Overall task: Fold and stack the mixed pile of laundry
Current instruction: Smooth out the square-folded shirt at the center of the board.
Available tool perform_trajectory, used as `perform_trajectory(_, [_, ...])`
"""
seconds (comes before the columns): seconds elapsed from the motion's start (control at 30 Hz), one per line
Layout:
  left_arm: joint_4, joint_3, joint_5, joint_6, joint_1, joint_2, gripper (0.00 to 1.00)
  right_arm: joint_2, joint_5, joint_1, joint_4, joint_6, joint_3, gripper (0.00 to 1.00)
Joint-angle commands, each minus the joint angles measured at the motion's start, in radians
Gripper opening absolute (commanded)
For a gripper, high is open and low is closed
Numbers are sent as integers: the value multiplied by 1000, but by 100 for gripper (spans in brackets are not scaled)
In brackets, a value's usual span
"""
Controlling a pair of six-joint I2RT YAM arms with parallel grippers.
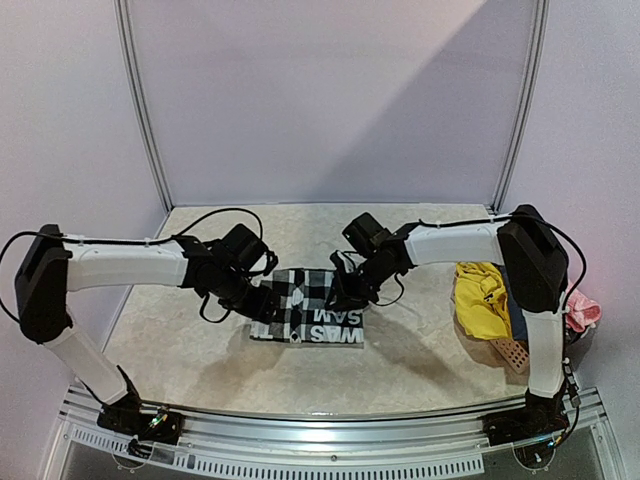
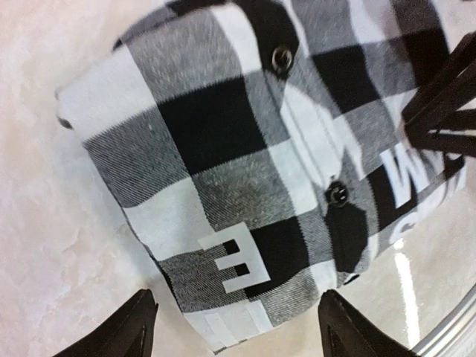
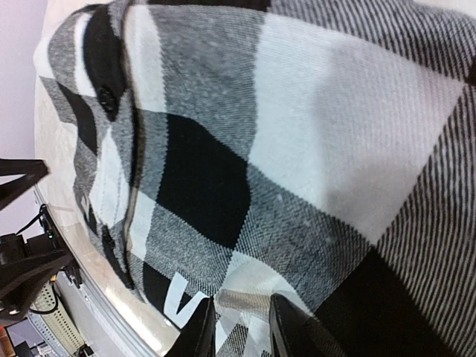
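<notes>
1 checked shirt (image 1: 308, 310); 1 yellow garment (image 1: 481, 296); 1 pink garment (image 1: 584, 310); 1 basket (image 1: 511, 353); 2 hands: left hand (image 1: 268, 301), right hand (image 1: 346, 296).

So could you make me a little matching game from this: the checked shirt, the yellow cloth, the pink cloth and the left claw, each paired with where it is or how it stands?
Things:
1. checked shirt
2. yellow cloth
3. pink cloth
4. left claw

Places or states:
A. farthest right of all
B. open, straddling a corner of the shirt
C. in the centre, white letters on it
D. on the right, beside the salmon basket

Pairs: 1-C, 2-D, 3-A, 4-B
</notes>
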Motion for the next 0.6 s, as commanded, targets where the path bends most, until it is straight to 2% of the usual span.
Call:
perform_trajectory(0.0, [-108, 91, -45, -4, 16, -90, 76, -83, -13, -8, -81, -32, 79, 26])
perform_trajectory(0.23, [-142, 198, -52, 7, 23, -73, 76, -111, 38, -9, -134, -31, 180, 29])
perform_trajectory(0.57, [-114, 339, 25, 20, 73, 116, 72, -62, 39, -68, -115, 26, 208, 29])
